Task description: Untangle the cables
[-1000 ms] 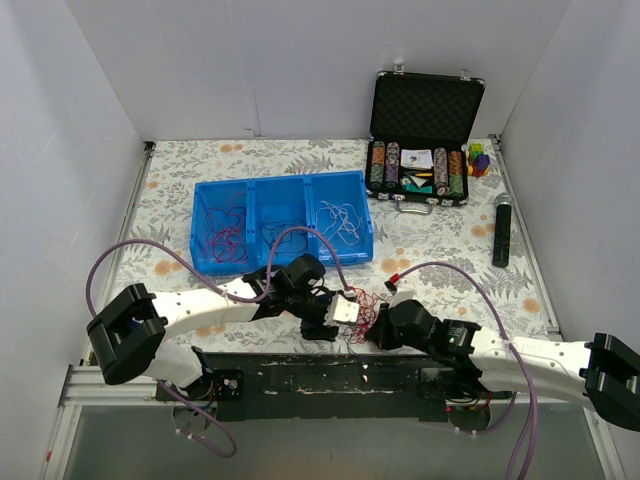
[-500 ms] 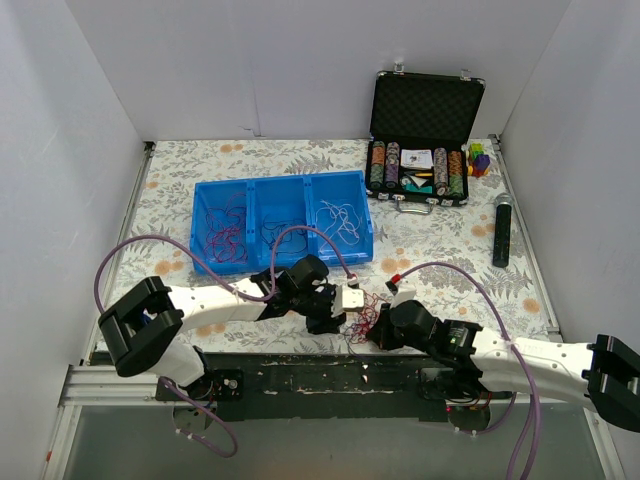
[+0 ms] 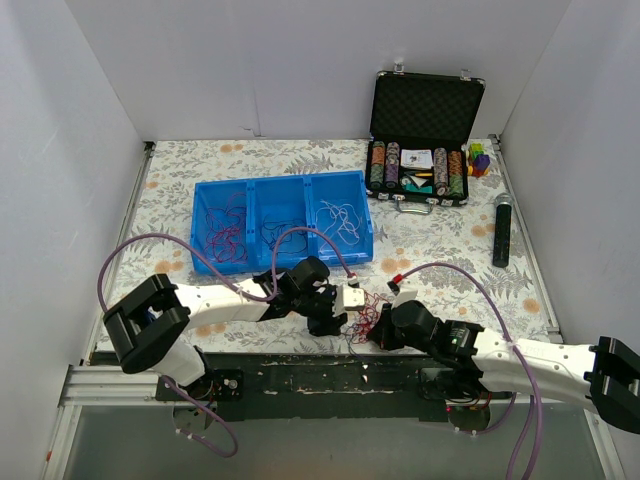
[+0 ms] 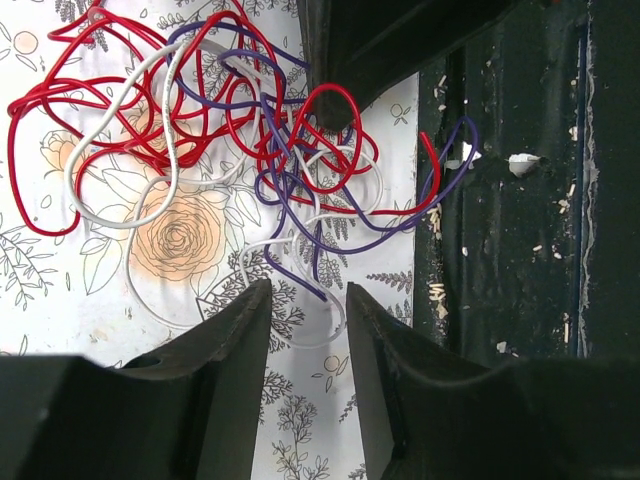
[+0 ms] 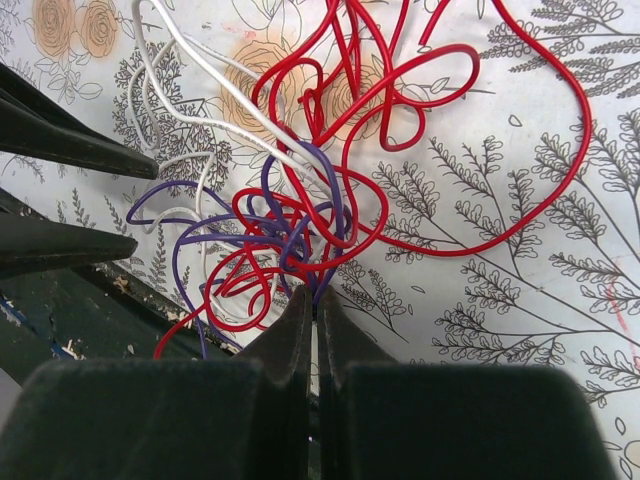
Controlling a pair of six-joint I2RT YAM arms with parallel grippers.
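Observation:
The cables (image 3: 365, 318) are a tangle of thin red, purple and white wires on the floral cloth at the near edge, between the two grippers. My left gripper (image 3: 340, 312) is just left of the tangle. In the left wrist view it (image 4: 307, 300) is open, and a white loop and a purple wire end of the cables (image 4: 250, 140) lie just beyond its tips. My right gripper (image 3: 382, 333) is at the tangle's right side. In the right wrist view it (image 5: 313, 297) is shut on purple and red strands at the edge of the cables (image 5: 310, 190).
A blue three-part bin (image 3: 283, 181) with sorted wires stands behind the tangle. An open case of poker chips (image 3: 425, 110), a small coloured toy (image 3: 479, 158) and a black cylinder (image 3: 501, 230) are at the back right. The black base plate (image 3: 330, 375) borders the cloth.
My left arm has shifted to the right and its gripper has moved a little down and toward the tangle. My right gripper has stayed shut at the tangle.

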